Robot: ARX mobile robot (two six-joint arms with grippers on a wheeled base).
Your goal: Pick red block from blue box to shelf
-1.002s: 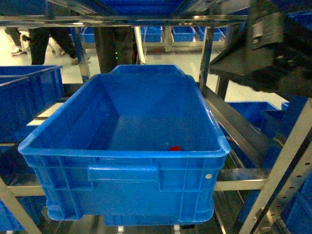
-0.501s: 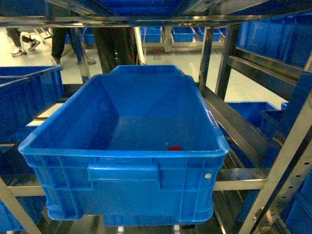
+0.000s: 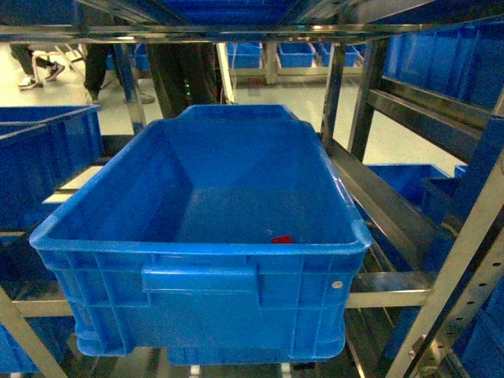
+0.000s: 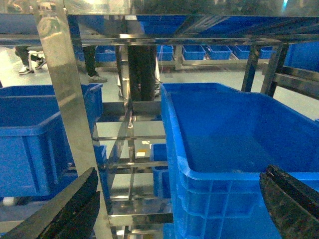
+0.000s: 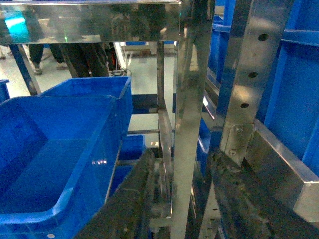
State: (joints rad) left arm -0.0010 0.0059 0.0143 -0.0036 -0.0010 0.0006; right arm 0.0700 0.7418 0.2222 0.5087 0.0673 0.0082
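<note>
A small red block (image 3: 282, 239) lies on the floor of a large dark blue ribbed crate (image 3: 197, 283), close to its front wall. The crate rests on a tier of the steel shelf (image 3: 387, 287). The blue box is in view. Neither gripper shows in the head view. My left gripper (image 4: 180, 199) is open, its black fingers (image 4: 75, 204) spread wide at the crate's (image 4: 224, 199) left front corner, holding nothing. My right gripper (image 5: 182, 157) is closing and empty to the right of the crate (image 5: 75, 149), with a shelf upright (image 5: 192, 99) showing between its fingers.
More dark blue crates (image 3: 47, 157) sit on neighbouring tiers at left and right (image 3: 441, 55). A perforated upright (image 3: 465, 260) slants at the lower right. People's legs (image 3: 181, 71) stand on the pale floor behind the rack.
A dark arm that filled the upper right of the head view a second ago has left it. The red block and crate have not moved.
</note>
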